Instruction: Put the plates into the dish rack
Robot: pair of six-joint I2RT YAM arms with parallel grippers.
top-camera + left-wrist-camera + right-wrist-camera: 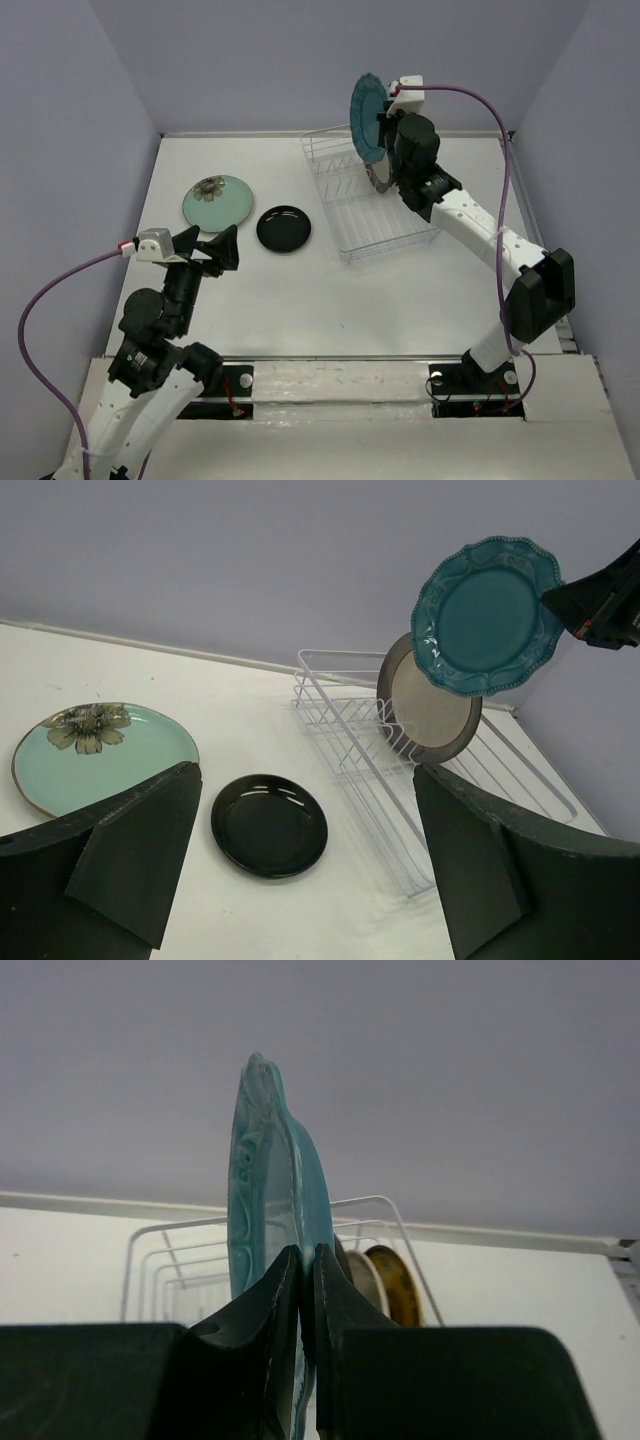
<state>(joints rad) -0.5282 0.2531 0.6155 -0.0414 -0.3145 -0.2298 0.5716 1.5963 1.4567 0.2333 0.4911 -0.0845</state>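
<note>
The left gripper hovers high over the table with its fingers spread as wide as they go and nothing between them. Just ahead of it, framed between its fingers in its own wrist view, lies the small black plate, flat. Further ahead and to its left, the pale green plate with the flower mark also lies flat. Both are well apart from the right arm, so the left arm is clearly the nearer one for them.

Beyond those two, ahead and to the right of the left gripper, stands the dish rack, its long axis running away from the arms at a slight slant. Three plates already stand on edge in it: the grey-rimmed plate, and behind it, seen from the right wrist, a cream plate and an amber plate.

Farthest out, the right gripper is pinched tight on the rim of the teal plate. It holds the plate upright, on edge, in the air above the rack. The rack lies straight below this gripper, and the standing plates sit below and to its right. The teal plate faces roughly as they do, so the coming move looks like a straight lowering into a free slot beside the grey-rimmed one.

The count is six plates: two on the table, one held, three racked, in one rack.
</note>
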